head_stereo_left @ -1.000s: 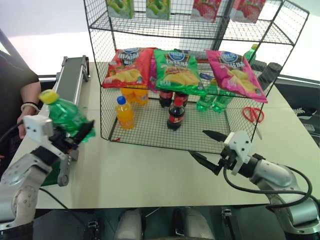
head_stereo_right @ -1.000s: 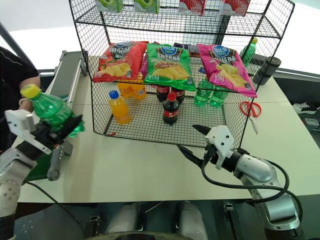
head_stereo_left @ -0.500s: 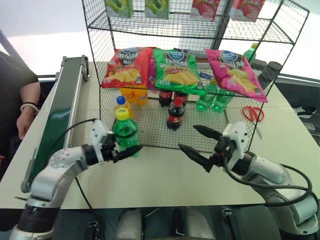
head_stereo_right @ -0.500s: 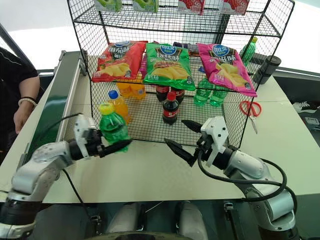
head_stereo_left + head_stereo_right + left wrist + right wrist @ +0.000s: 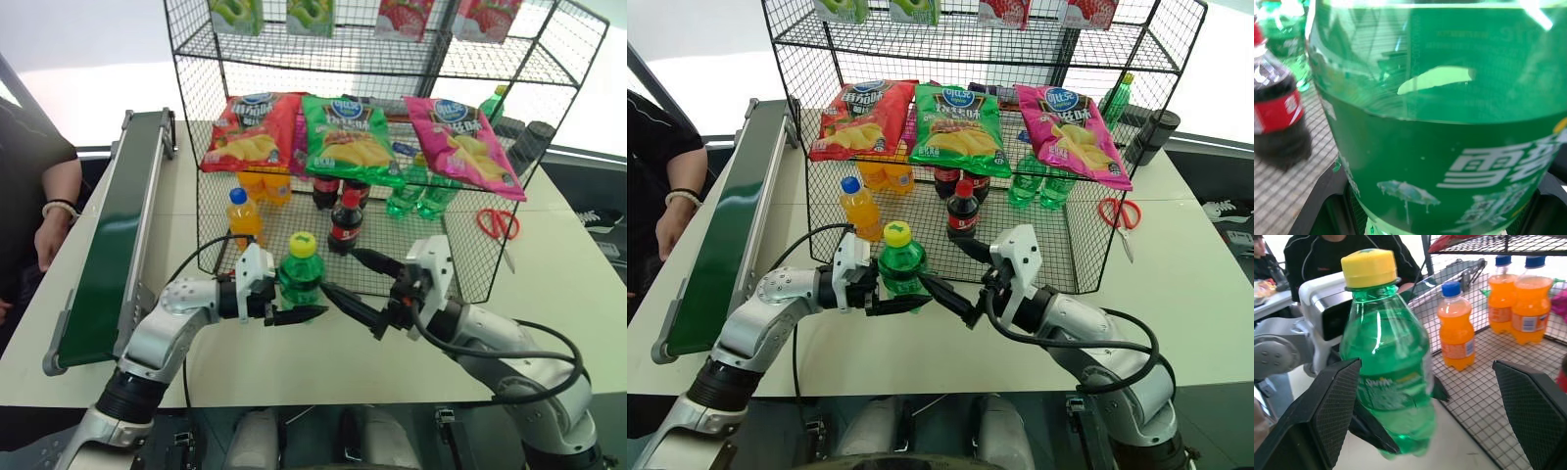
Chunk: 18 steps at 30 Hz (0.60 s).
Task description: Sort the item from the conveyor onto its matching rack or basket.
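Just before the tall black wire-grid rack [image 5: 392,147], above the tabletop [image 5: 323,352], the left tool [image 5: 284,305] pinches the clear-green plastic bottle with yellow cap [image 5: 301,272] upright; the spread right tool [image 5: 355,282] should straddle its body squarely before closing.

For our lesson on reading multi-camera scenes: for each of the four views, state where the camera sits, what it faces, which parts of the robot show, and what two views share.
Left eye view: on the head, looking down at the table; both arms show.
Right eye view: the same scene beside it; both arms show.
Left wrist view: on the left wrist, close on the green bottle.
Right wrist view: on the right wrist, between the open right gripper fingers, facing the bottle and left gripper.
Shared: the green bottle.
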Each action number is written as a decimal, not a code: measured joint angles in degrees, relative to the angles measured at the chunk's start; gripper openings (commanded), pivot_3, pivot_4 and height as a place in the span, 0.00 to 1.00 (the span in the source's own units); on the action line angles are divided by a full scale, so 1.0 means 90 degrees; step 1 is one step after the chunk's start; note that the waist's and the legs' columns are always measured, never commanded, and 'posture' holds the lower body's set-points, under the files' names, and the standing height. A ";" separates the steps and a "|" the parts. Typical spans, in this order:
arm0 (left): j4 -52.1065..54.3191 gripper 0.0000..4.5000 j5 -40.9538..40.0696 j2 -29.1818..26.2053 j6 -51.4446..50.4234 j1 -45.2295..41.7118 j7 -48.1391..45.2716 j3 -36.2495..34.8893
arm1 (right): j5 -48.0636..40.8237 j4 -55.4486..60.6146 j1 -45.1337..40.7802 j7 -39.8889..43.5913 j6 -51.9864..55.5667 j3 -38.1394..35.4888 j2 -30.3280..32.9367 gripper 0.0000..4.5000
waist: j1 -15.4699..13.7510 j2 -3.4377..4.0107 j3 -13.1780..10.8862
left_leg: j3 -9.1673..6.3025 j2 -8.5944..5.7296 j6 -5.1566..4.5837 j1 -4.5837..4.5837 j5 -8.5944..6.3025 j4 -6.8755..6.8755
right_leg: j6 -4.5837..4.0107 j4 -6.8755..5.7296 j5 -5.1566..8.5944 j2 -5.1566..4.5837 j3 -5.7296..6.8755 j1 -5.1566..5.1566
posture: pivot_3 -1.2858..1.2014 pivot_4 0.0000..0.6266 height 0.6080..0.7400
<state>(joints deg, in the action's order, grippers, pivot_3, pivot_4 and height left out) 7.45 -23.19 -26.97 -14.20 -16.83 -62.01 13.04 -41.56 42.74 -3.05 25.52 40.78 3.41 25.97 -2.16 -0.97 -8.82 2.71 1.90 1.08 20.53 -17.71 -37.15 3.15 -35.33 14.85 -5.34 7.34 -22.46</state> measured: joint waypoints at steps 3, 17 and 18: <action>-0.0214 0.62 0.0176 0.0183 0.0196 -0.0222 -0.0190 0.0254 | 0.0034 -0.0067 -0.0100 0.0062 0.0000 0.0157 -0.0001 1.00 | 0.0000 0.0000 0.0000 | 0.0000 -0.0001 0.0000 0.0000 0.0000 0.0000 | 0.0000 -0.0001 0.0000 0.0002 0.0000 0.0000 | 0.52 0.24 0.95; -0.0623 0.62 0.0430 0.0527 0.0497 -0.0677 -0.0545 0.0421 | 0.0073 -0.0296 -0.0311 0.0188 0.0091 0.0302 0.0021 0.83 | 0.0003 -0.0001 0.0000 | -0.0002 0.0002 -0.0001 0.0000 0.0000 -0.0001 | 0.0001 -0.0002 -0.0001 0.0008 0.0000 0.0000 | 0.52 0.24 0.95; -0.0641 0.62 0.0433 0.0529 0.0496 -0.0677 -0.0561 0.0422 | 0.0068 -0.0296 -0.0326 0.0194 0.0119 0.0284 0.0034 0.73 | 0.0004 0.0000 0.0000 | -0.0002 0.0002 -0.0001 -0.0001 0.0000 -0.0001 | 0.0001 -0.0002 -0.0001 0.0008 -0.0001 0.0000 | 0.52 0.24 0.95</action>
<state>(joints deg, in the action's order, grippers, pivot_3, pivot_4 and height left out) 1.68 -19.30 -22.20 -9.74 -22.93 -67.06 16.84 -40.95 40.08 -5.98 27.27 41.85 5.97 26.27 -2.12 -0.98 -8.81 2.68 1.92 1.08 20.52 -17.71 -37.15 3.15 -35.35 14.84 -5.26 7.33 -22.46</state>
